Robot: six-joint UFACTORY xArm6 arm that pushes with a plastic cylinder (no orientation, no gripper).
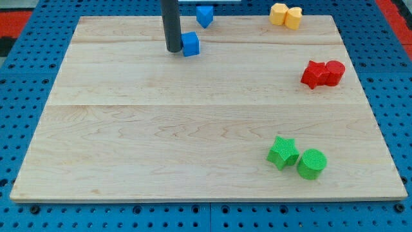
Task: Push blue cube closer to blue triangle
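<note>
The blue cube (190, 44) lies near the view's top, left of centre. The blue triangle (204, 15) lies just above and to its right, at the board's top edge, a small gap apart. My tip (173, 50) stands right against the cube's left side; whether it touches cannot be told. The dark rod rises straight up out of the view's top.
Two yellow blocks (285, 15) sit together at the top right. Two red blocks (322, 73) sit together at the right edge. A green star (282, 153) and a green cylinder (311, 164) sit at the lower right. The wooden board (129, 129) rests on a blue pegboard.
</note>
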